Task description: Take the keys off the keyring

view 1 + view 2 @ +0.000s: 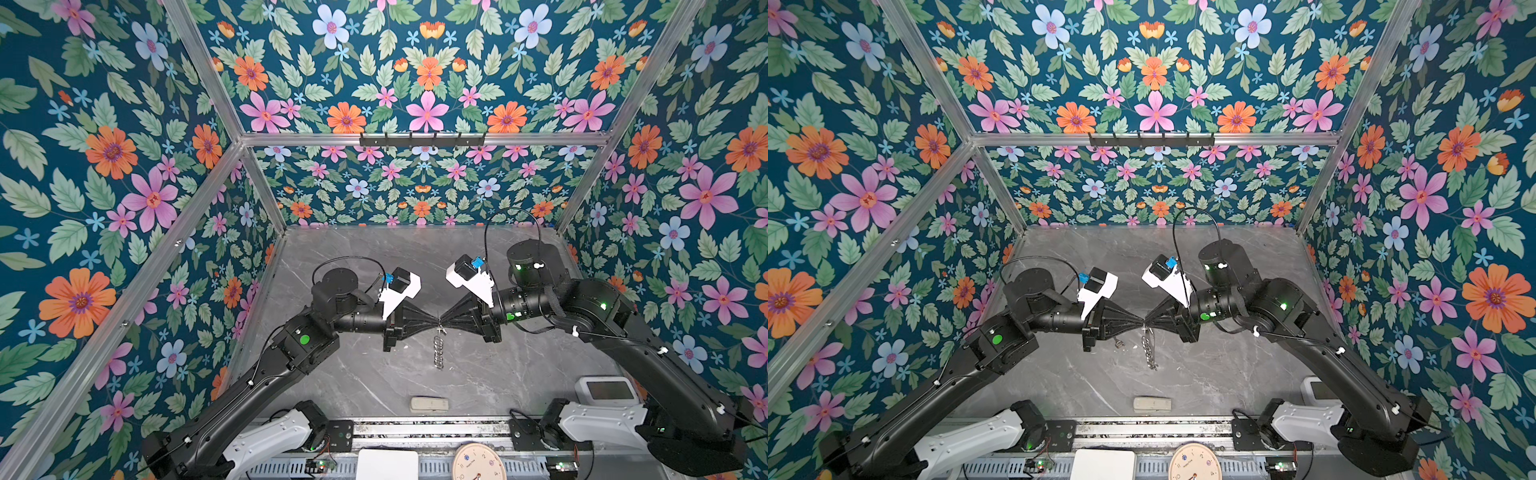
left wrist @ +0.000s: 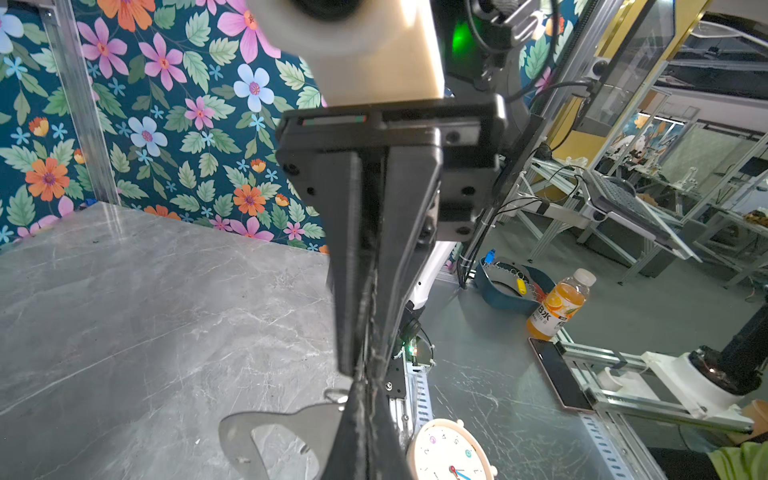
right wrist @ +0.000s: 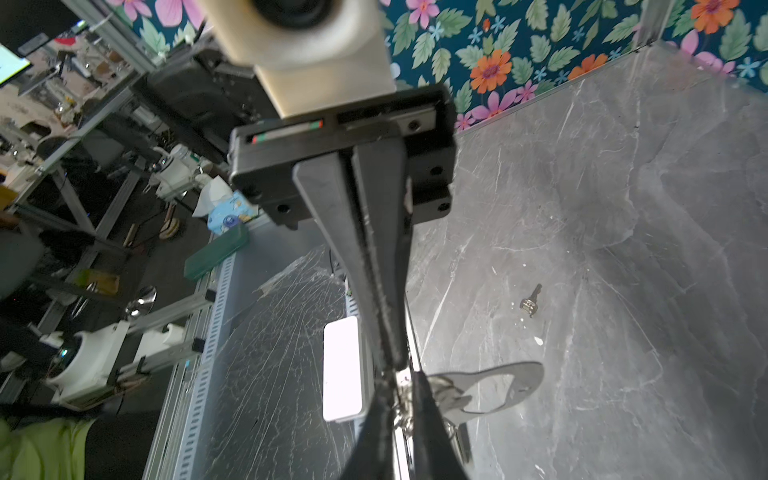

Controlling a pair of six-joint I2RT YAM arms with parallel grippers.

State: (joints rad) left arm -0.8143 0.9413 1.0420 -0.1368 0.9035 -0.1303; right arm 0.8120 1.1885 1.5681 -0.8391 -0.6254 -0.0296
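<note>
Tip to tip above the grey worktop (image 1: 519, 374), the left gripper (image 1: 436, 321) is pinched tight on the top of the dangling keyring (image 1: 438, 353), the right gripper (image 1: 443, 320) meets it head-on, parted or gripping I cannot tell, and one key (image 1: 1118, 343) lies loose on the worktop near the left gripper.

In both top views the left end effector (image 1: 435, 322) and right end effector (image 1: 444, 322) meet tip to tip over the keyring (image 1: 439, 353), hiding its small ring; what either pinches is too small to tell. In the right wrist view the metal between the right end effector's tips is blurred, ring and key inseparable. In the left wrist view the grey loop (image 2: 235, 436) runs off the picture's edge. The loose key (image 1: 1119, 343) is too small for detail; the clock (image 1: 478, 463) is cut off.
</note>
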